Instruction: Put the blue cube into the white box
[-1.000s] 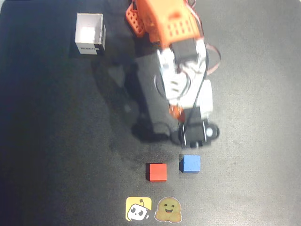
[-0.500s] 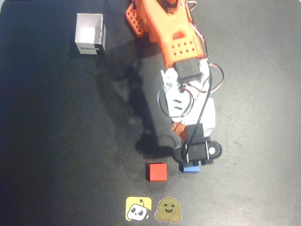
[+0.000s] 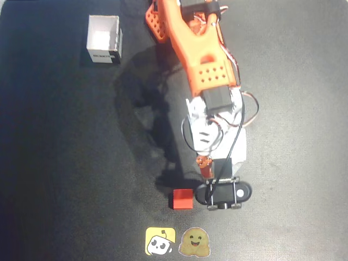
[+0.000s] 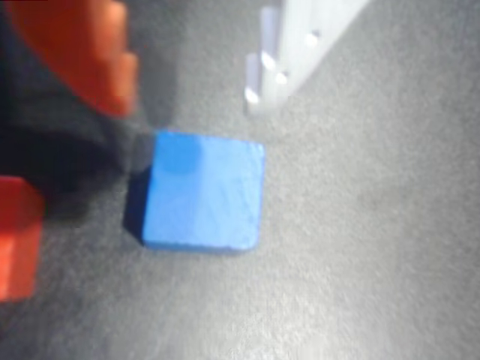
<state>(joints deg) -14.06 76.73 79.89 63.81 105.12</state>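
Observation:
In the wrist view the blue cube (image 4: 202, 191) lies flat on the dark table, just below the gap of my gripper (image 4: 187, 82). The orange finger (image 4: 82, 52) is at the upper left and the white finger (image 4: 296, 45) at the upper right. They stand wide apart and neither touches the cube, so the gripper is open. In the overhead view the arm's wrist end (image 3: 223, 194) covers the blue cube. The white box (image 3: 104, 39) stands far off at the upper left, open side up, with a dark label on its near wall.
A red cube (image 3: 182, 199) sits just left of the wrist end and shows at the left edge of the wrist view as red cube (image 4: 15, 236). Two stickers, yellow (image 3: 160, 241) and brown (image 3: 194, 242), lie near the bottom edge. The orange arm (image 3: 196, 54) spans the middle.
The arm has stretched toward the bottom of the overhead view. Its wrist end came down over the blue cube, which was in plain sight a second ago and is now covered.

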